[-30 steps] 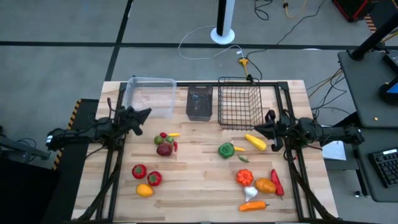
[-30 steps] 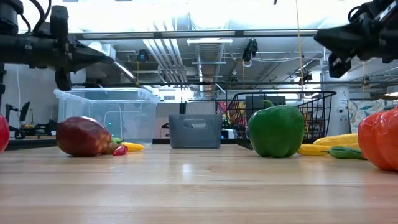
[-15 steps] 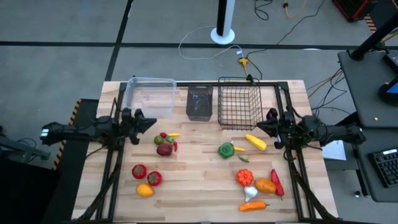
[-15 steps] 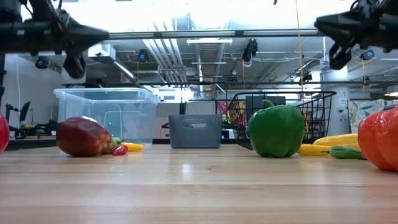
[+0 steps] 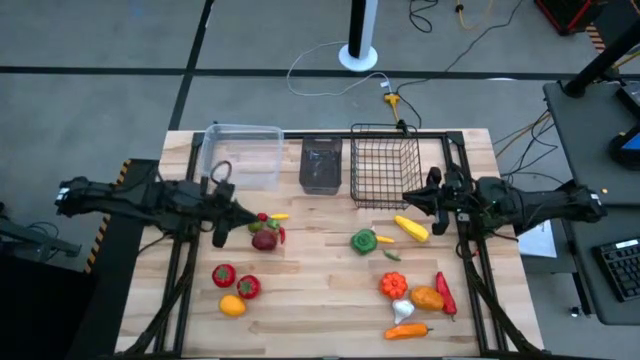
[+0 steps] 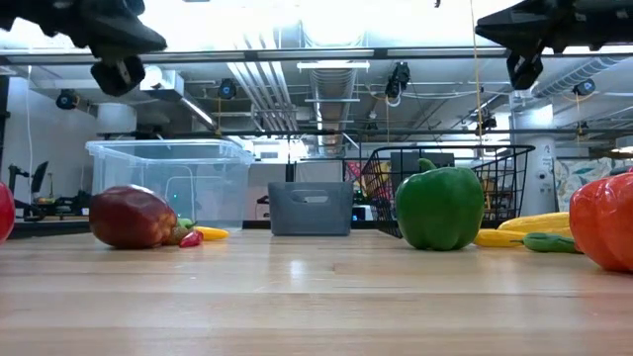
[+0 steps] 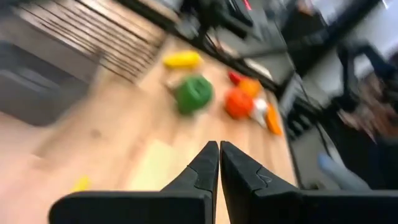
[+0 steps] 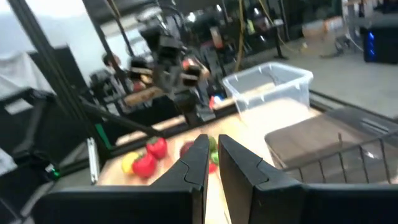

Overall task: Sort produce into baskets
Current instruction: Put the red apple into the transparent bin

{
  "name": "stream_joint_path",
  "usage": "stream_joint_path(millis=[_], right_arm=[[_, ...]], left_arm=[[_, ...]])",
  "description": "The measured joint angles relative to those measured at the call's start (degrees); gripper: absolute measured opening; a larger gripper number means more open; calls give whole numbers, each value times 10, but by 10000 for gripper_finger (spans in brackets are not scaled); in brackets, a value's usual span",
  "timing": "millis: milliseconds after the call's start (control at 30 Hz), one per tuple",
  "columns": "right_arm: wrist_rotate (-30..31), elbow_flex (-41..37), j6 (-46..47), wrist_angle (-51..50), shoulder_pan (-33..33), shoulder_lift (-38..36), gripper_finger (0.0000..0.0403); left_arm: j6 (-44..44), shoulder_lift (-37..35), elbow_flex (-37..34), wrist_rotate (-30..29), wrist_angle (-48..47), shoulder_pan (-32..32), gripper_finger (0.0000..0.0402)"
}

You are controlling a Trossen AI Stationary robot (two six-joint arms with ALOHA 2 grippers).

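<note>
We see the left gripper [image 5: 243, 217] with its fingers pressed together and holding nothing, hanging above the table just beside the dark red fruit [image 5: 265, 239]. The right gripper [image 5: 410, 199] is also closed and empty, near the front edge of the wire basket [image 5: 385, 165], above the yellow produce [image 5: 410, 228]. The clear tub [image 5: 241, 153], the dark bin [image 5: 321, 165] and the wire basket stand in a row at the far side of the table [image 5: 320, 300]. The produce lies on the wood: a green pepper [image 5: 364, 241] in the middle, two red tomatoes [image 5: 235, 280] on the left, orange pieces and a white garlic [image 5: 402, 311] on the right
</note>
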Motion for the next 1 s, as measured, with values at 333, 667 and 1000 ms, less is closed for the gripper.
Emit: stream_joint_path(millis=[333,667,1000], right_arm=[[3,81,0,-77,0,79,29],[2,99,-8,-104,0,82,29],[2,101,-18,-101,0,83,29]], left_arm=[[3,114,86,15,-76,-45,0],[0,216,152,10,-195,-46,0],[19,297,212,10,-262,-47,0]])
